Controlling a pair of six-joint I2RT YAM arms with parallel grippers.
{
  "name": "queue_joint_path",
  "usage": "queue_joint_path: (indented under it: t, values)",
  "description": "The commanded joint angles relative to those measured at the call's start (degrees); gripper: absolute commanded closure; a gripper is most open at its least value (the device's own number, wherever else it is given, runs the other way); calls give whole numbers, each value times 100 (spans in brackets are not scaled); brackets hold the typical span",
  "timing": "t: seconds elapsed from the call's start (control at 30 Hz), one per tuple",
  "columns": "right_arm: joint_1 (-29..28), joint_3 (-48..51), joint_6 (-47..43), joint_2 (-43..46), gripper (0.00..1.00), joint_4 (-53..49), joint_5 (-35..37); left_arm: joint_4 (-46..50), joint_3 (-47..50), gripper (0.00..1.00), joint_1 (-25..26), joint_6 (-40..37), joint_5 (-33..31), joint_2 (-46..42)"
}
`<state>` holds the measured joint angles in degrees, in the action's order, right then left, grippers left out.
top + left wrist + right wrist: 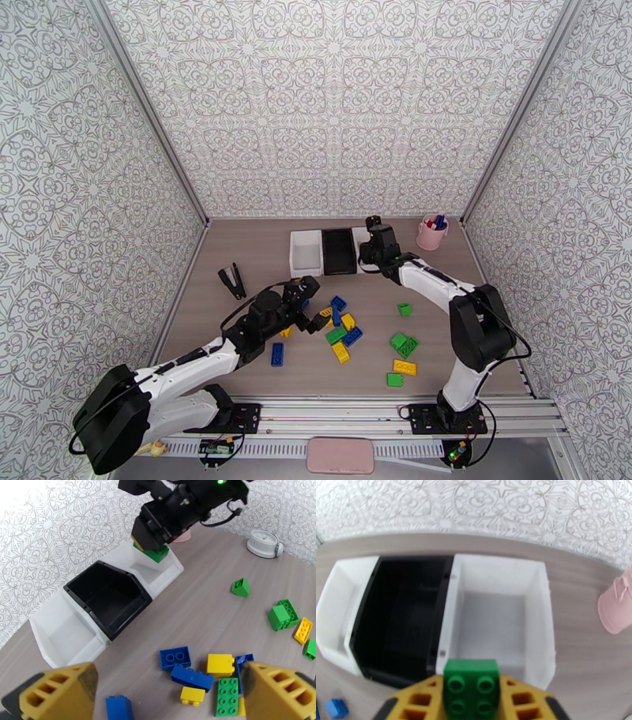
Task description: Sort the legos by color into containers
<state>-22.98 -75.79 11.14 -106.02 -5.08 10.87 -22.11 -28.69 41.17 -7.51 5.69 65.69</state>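
Observation:
My right gripper (472, 703) is shut on a green lego (472, 689) and hangs over the near rim of the right white container (497, 610). The left wrist view shows the same right gripper (154, 543) and green lego (156, 554) above that container (162, 574). The black container (340, 251) stands in the middle and another white container (305, 253) on its left. My left gripper (308, 322) is open and holds nothing, low over the left edge of the loose blue, yellow and green legos (341, 328). Its yellow fingers (59, 693) frame that pile (205, 673).
A black stapler (231, 280) lies left of the containers. A pink pen cup (431, 233) stands at the back right. More green and yellow legos (404, 347) lie scattered on the right. Patterned walls close in three sides.

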Motion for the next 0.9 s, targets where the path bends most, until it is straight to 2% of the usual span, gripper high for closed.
queue_joint_path:
  t: [0.0, 0.17, 0.33, 0.4, 0.5, 0.7, 0.87]
  values:
    - [143, -465, -81, -460, 72, 289, -69, -239, 36, 0, 64, 111, -184, -20]
    - [232, -862, -84, -996, 70, 316, -103, -374, 153, 0, 76, 207, -323, -52]
    - [233, -799, -155, -809, 46, 353, -74, -445, 248, 0, 45, 393, -517, -228]
    - [233, -654, -226, -612, 36, 381, -129, -407, 279, 0, 33, 623, -826, -319]
    - [233, -246, -372, -236, 28, 630, -302, -67, 259, 0, 10, 1502, -1953, -479]
    - [233, 491, -975, 570, 15, 932, -1637, 1394, -87, 0, -146, 2551, -2997, -684]
    - [94, 898, -1751, 1108, 6, 857, -2879, 2715, -457, 0, -543, 3715, -3069, -661]
